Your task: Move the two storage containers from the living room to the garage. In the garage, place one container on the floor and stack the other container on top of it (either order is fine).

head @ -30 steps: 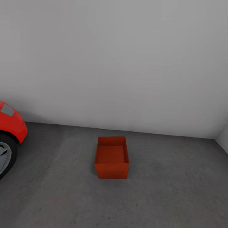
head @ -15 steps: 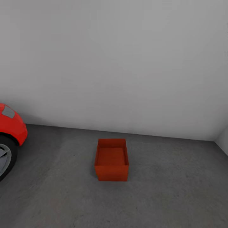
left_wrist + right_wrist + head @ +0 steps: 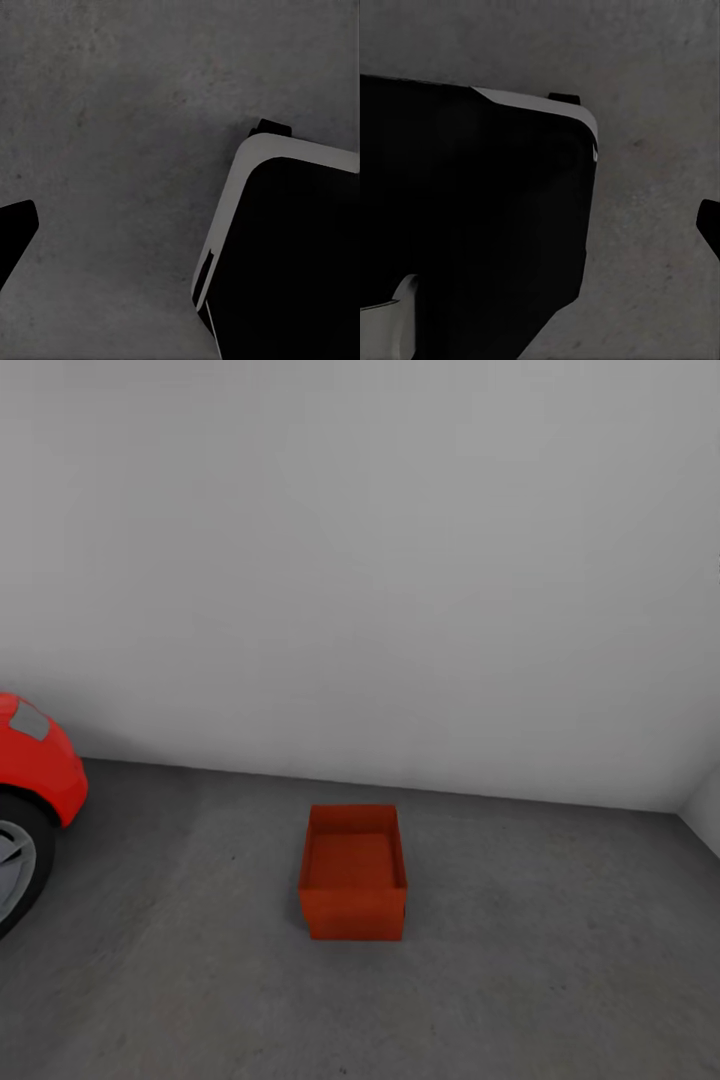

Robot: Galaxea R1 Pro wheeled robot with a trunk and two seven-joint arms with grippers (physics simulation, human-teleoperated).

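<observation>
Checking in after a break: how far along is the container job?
One storage container sits open and empty on the garage floor, near the red car, so the base is placed. Nothing is in hand. Left: stacking the second container on it.

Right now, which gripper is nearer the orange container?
Cannot tell left or right. The container stands centred ahead on the floor; each wrist view looks down at floor beside the robot's base.

Both arms hang low, wrists pointing down beside the black base (image 3: 292,262); one dark fingertip (image 3: 13,229) shows in each wrist view.
</observation>
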